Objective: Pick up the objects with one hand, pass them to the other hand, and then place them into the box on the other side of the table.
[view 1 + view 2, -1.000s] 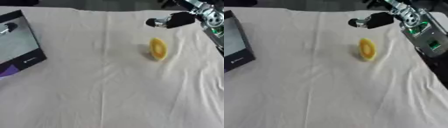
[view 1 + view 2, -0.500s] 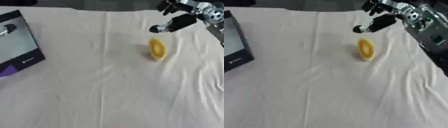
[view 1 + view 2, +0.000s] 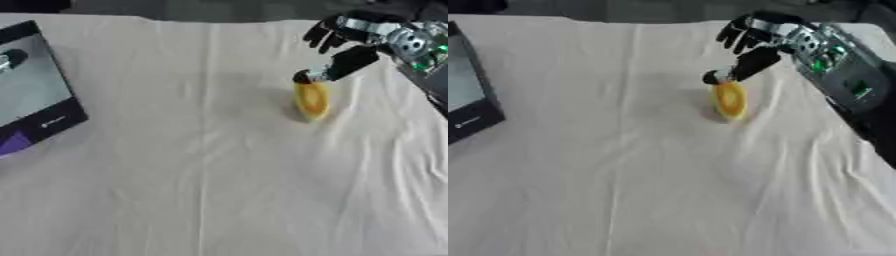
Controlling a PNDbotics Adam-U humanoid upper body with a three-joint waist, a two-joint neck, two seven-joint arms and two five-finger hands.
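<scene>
One yellow object lies on the cloth-covered desk toward the right rear, and the right hand hangs just above its far end. That hand is spread, fingers loosely extended and holding nothing; one dark digit reaches down so its tip sits at or against the top of the object, though I cannot tell if it truly touches. The left hand shows only as a fingertip at the left edge of the left eye view.

By my reading the first step is in hand: the pick-up has not yet been made. The next move would call for the hand to come lower and bring thumb and fingers to either side of the yellow object, which looks narrow and stands on edge, so it may tip or slide on the cloth if nudged from one side only.

The box sits at the left edge, dark-walled with a pale inside, well apart from the object. Between them the cloth is bare, with a long crease down the middle and some wrinkles on the right, leaving wide room for a hand-over at centre. The desk's right edge lies well away from the object.
</scene>
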